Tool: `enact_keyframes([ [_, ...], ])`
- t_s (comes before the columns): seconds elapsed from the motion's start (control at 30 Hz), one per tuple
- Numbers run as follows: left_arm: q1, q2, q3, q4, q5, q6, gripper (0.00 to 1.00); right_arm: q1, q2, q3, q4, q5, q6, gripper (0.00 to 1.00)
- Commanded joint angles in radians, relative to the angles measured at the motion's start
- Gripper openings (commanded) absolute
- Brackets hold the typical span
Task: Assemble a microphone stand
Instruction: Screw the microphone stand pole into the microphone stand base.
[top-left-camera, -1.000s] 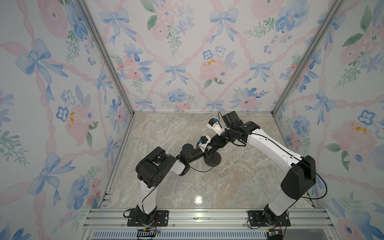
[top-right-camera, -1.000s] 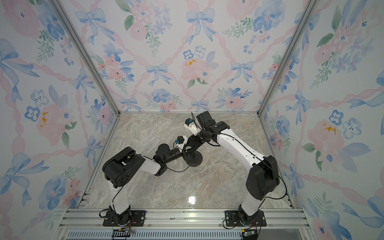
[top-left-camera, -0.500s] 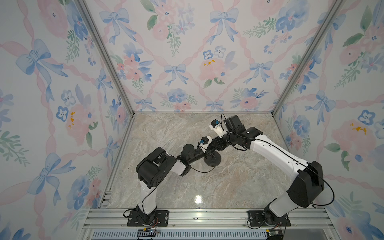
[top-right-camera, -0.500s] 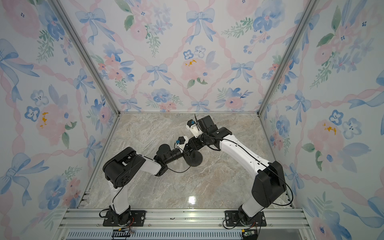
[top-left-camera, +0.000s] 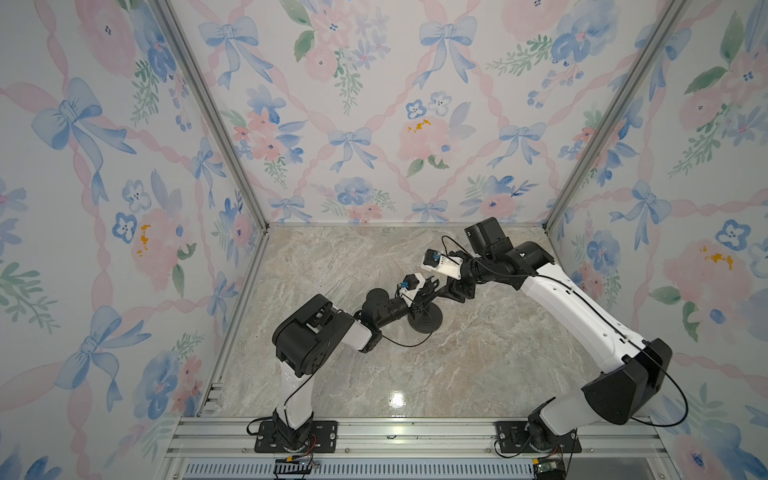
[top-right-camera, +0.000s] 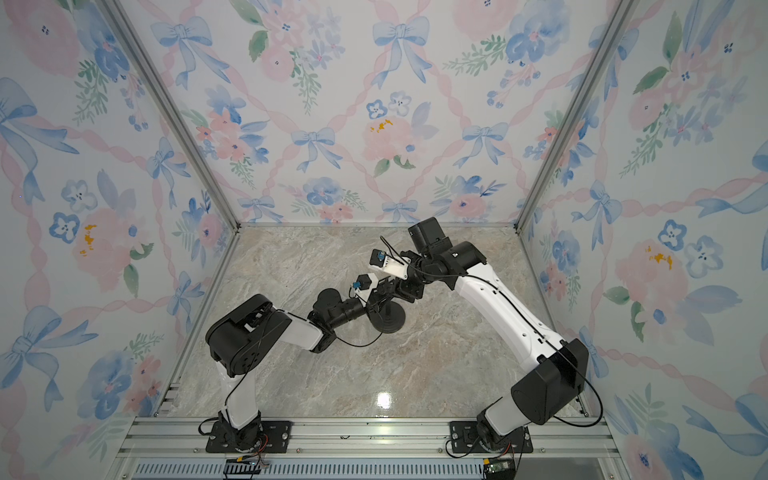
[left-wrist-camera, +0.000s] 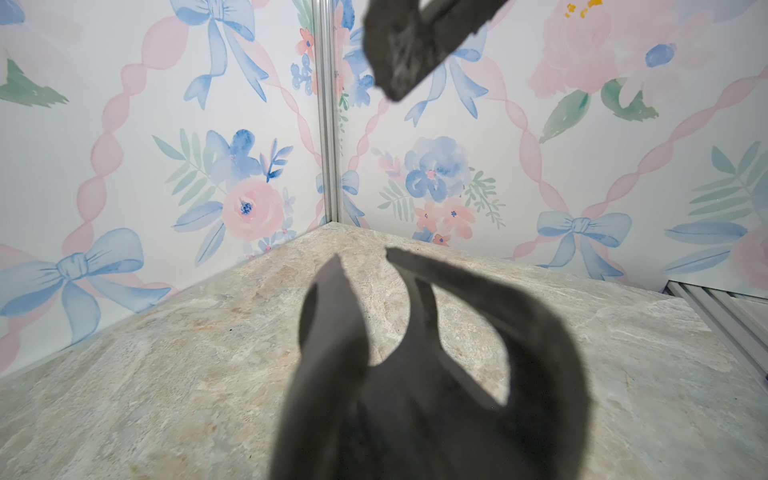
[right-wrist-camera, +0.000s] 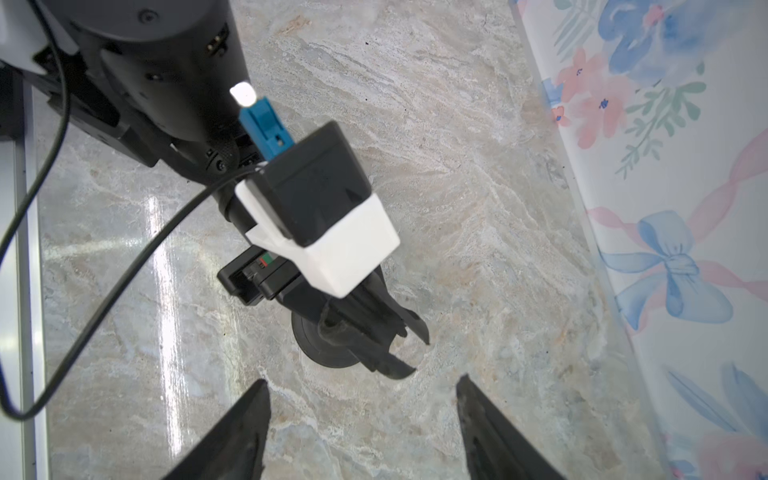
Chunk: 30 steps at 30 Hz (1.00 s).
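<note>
Mid-table, left gripper (top-left-camera: 424, 292) clamps the microphone stand (top-left-camera: 426, 323) — right gripper (right-wrist-camera: 362, 379), spread wide, just beside.

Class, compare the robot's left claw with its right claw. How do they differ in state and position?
The black left claw is shut, its fingers close together; the black right claw stands open, fingers wide apart. The left claw sits directly above the round matte-black disc base; the right claw hangs beside it, holding nothing. Both have dark, pointed fingers.
</note>
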Motion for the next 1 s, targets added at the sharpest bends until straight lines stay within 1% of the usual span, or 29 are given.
enact_keyframes([
  [0.0,-0.009,0.017,0.004,0.01,0.034,0.022,0.05,-0.032,0.079,0.081,-0.153,-0.089,-0.367,0.74],
  [0.1,-0.009,0.02,0.001,0.01,0.042,0.027,0.06,-0.027,0.221,0.243,-0.309,-0.12,-0.456,0.74],
  [0.2,-0.007,0.023,0.004,0.011,0.054,0.028,0.06,-0.017,0.323,0.37,-0.398,-0.14,-0.484,0.73],
  [0.27,-0.007,0.023,0.005,0.01,0.058,0.028,0.07,-0.011,0.384,0.443,-0.462,-0.126,-0.493,0.73],
  [0.33,-0.006,0.023,0.005,0.011,0.06,0.027,0.07,-0.012,0.424,0.475,-0.489,-0.11,-0.5,0.73],
  [0.43,-0.004,0.022,0.005,0.01,0.062,0.025,0.07,-0.013,0.448,0.478,-0.487,-0.133,-0.497,0.7],
  [0.53,-0.004,0.025,0.007,0.01,0.06,0.022,0.08,-0.013,0.458,0.487,-0.485,-0.165,-0.464,0.56],
  [0.57,-0.005,0.025,0.008,0.01,0.06,0.02,0.08,-0.013,0.459,0.488,-0.484,-0.173,-0.449,0.47],
  [0.6,-0.004,0.026,0.008,0.01,0.058,0.02,0.09,-0.015,0.46,0.487,-0.486,-0.181,-0.429,0.41],
  [0.67,-0.005,0.026,0.008,0.009,0.056,0.018,0.09,-0.015,0.457,0.478,-0.49,-0.187,-0.409,0.37],
  [0.77,-0.004,0.024,0.007,0.01,0.052,0.015,0.1,-0.015,0.431,0.426,-0.445,-0.178,-0.359,0.36],
  [0.9,0.0,0.02,0.004,0.01,0.043,0.01,0.11,-0.037,0.353,0.292,-0.287,-0.187,-0.228,0.33],
  [0.97,0.001,0.017,0.003,0.01,0.039,0.009,0.16,-0.051,0.305,0.202,-0.199,-0.185,-0.183,0.32],
])
